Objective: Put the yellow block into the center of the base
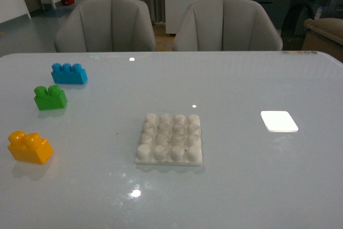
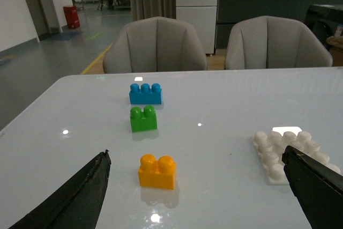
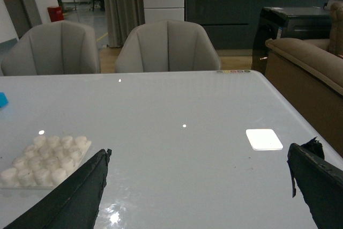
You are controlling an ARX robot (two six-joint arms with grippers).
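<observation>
Front view puts the yellow block (image 1: 30,147) at the lower left of the frame, well apart from the base (image 1: 170,139), which lies at the centre with bare studs. Left wrist view shows the left gripper (image 2: 195,156) wide open and empty. The block stands ahead of it, in line with the gap between the fingers, its long axis running across this gap. The right gripper (image 3: 198,154) is wide open and empty too. I judge the left arm is nearer to the block.

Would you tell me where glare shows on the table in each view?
Front view: a glare spot near the base, a bright white patch to its right. Left wrist view: glare by the yellow block. Right wrist view: glare near the base.
</observation>
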